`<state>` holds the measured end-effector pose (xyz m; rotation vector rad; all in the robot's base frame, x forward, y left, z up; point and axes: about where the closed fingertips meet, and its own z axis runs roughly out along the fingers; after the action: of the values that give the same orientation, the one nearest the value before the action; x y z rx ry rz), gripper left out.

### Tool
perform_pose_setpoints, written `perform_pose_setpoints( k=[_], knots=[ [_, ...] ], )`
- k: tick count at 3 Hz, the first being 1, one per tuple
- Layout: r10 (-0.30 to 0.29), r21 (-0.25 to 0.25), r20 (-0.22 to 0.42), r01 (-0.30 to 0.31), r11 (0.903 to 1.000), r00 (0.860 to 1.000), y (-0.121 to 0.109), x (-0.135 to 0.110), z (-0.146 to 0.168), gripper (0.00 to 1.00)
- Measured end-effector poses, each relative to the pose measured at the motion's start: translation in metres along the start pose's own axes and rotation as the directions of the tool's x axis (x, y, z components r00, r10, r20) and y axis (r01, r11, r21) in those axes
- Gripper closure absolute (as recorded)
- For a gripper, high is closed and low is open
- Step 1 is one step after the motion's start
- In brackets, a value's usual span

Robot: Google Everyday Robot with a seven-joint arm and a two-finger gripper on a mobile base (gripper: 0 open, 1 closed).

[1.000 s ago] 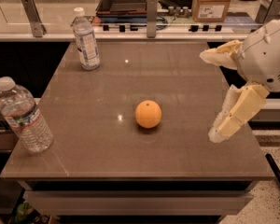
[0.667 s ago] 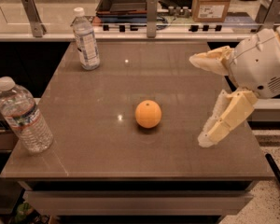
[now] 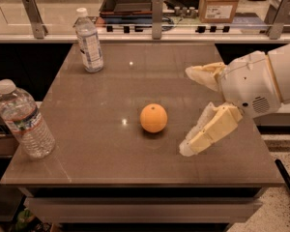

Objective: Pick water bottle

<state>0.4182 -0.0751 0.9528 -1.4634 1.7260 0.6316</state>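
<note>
The water bottle (image 3: 23,120) stands upright at the table's front left corner. It is wide, clear and ribbed, with a white cap and a narrow red, white and blue label band. My gripper (image 3: 187,111) is over the right half of the table, far right of the bottle, with its two cream fingers (image 3: 209,131) spread wide apart and empty. It is just to the right of an orange (image 3: 153,118) that lies near the table's middle.
A slimmer, taller bottle (image 3: 89,41) with a large pale label stands at the back left. The brown table (image 3: 111,76) ends in a railing with metal posts (image 3: 157,16). Behind it are a dark tray (image 3: 131,1) and a cardboard box (image 3: 220,3).
My gripper has moved left across the table toward the orange, staying open. The bottles and the orange have not moved.
</note>
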Motion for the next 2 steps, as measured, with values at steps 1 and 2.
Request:
perform_pose_setpoints(
  k=[1, 2],
  knots=[
    [0.0, 0.0, 0.0, 0.0, 1.0, 1.0, 0.0, -0.0001, 0.0, 0.0],
    [-0.008, 0.002, 0.034, 0.008, 1.0, 0.999, -0.001, -0.0034, 0.0077, 0.0]
  ],
)
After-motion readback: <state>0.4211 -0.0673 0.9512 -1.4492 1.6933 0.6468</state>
